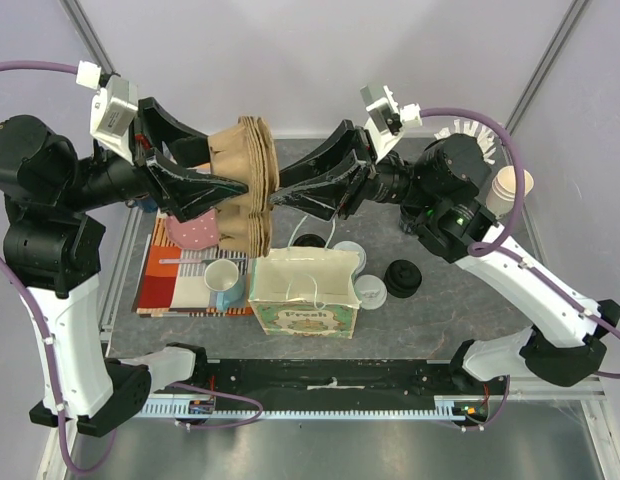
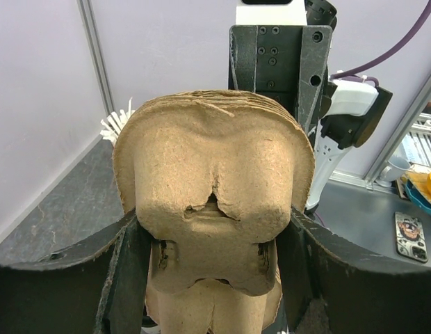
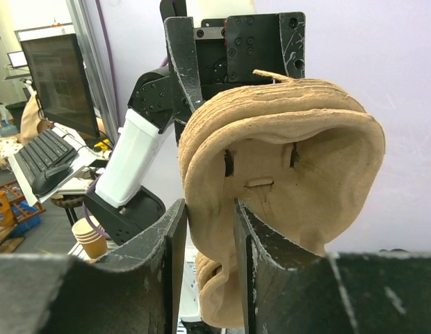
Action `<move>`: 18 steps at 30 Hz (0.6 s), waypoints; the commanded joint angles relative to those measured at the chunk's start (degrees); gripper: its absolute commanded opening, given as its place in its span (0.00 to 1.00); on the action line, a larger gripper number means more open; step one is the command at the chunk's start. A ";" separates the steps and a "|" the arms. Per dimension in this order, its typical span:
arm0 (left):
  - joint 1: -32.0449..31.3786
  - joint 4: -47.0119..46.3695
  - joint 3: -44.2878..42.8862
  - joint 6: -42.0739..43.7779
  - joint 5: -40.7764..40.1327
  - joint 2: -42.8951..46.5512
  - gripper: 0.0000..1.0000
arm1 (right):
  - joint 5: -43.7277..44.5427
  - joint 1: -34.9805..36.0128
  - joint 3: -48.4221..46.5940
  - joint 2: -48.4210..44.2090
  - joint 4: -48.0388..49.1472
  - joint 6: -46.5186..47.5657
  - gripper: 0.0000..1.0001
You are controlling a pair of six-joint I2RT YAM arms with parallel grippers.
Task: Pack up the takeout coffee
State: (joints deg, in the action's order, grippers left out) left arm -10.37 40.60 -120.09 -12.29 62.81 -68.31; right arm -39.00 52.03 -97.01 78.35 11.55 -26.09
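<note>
Editor: What threatened the shot?
Photographer: The left gripper [image 2: 214,236], spread wide, clamped the carrier stack [image 1: 252,180] aloft. If the right gripper [image 3: 210,216], nearly closed on one edge, tugged crookedly, several trays could have come off together or dropped onto the paper bag [image 1: 305,318].
Editor: And the takeout coffee [image 1: 371,289]?
Photographer: On the table [image 1: 445,318], far to the right of the bag.

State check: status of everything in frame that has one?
carrier stack: in the air, gripped by the left pincer only.
left pincer: shut on carrier stack.
right pincer: part open at the stack's edge.
paper bag: upright, top open.
black lid: loose, on no cup.
white lid: loose, on no cup.
</note>
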 commanded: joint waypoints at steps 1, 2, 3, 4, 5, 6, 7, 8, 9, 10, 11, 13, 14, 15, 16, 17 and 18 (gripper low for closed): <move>-0.18 -2.02 -2.34 -0.45 1.88 0.29 0.02 | 1.74 -0.09 -0.37 -2.32 -1.53 2.88 0.40; -0.18 -2.10 -2.34 -0.45 1.88 0.46 0.02 | 1.65 -0.17 -0.37 -2.49 -1.71 3.23 0.40; -0.18 -2.19 -2.43 -0.45 1.88 0.38 0.02 | 1.82 -0.09 -0.37 -2.50 -1.88 3.50 0.40; -0.09 -2.28 -2.25 -0.62 1.97 0.46 0.02 | 1.91 -0.17 -0.37 -2.50 -1.97 3.50 0.41; -0.09 -2.45 -2.25 -0.63 1.88 0.20 0.02 | 1.83 -0.09 -0.46 -2.41 -1.97 3.59 0.41; -0.09 -2.45 -2.25 -0.80 1.88 0.29 0.02 | 1.74 -0.17 -0.55 -2.06 -1.97 3.24 0.36; -0.17 -2.45 -2.25 -0.89 1.97 0.29 0.02 | 1.74 -0.09 -0.81 -1.88 -2.06 3.06 0.32; -0.18 -2.45 -2.34 -0.89 1.97 0.46 0.02 | 1.74 -0.09 -0.98 -1.53 -2.06 2.97 0.27; -0.18 -2.54 -2.34 -0.89 1.97 0.46 0.02 | 2.09 -0.09 -1.07 -1.44 -2.15 2.80 0.17; -0.18 -2.54 -2.34 -0.89 2.06 0.46 0.02 | 2.26 -0.17 -1.07 -1.44 -2.23 2.71 0.15; -0.18 -2.46 -2.25 -0.89 2.06 0.46 0.02 | 2.61 -0.09 -1.07 -1.35 -2.23 2.79 0.13; -0.17 -2.37 -2.25 -0.89 2.06 0.46 0.02 | 3.93 -0.17 -1.16 -1.35 -2.32 2.71 0.07; -0.09 -2.45 -2.25 -0.89 1.97 0.55 0.02 | 4.81 -0.09 -1.16 -1.53 -2.50 2.79 0.04; -0.17 -2.45 -2.34 -0.89 1.80 0.55 0.02 | 5.77 -0.17 -1.07 -1.70 -2.85 2.71 0.00; -0.18 -2.45 -2.34 -0.89 1.71 0.64 0.02 | 7.96 -0.09 -0.81 -1.97 -2.94 2.79 0.00; -0.09 -2.45 -2.25 -0.98 1.44 0.55 0.02 | 9.11 -0.09 -0.55 -2.67 -3.03 2.80 0.00; -0.17 -2.54 -2.34 -1.06 1.27 0.64 0.02 | 10.08 -0.09 0.06 -3.11 -2.94 2.80 0.00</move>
State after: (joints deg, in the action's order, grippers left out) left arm -10.15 40.23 -120.51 -12.32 62.28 -68.36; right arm -35.16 51.90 -97.01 76.66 8.93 -23.59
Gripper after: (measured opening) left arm 0.678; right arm 0.016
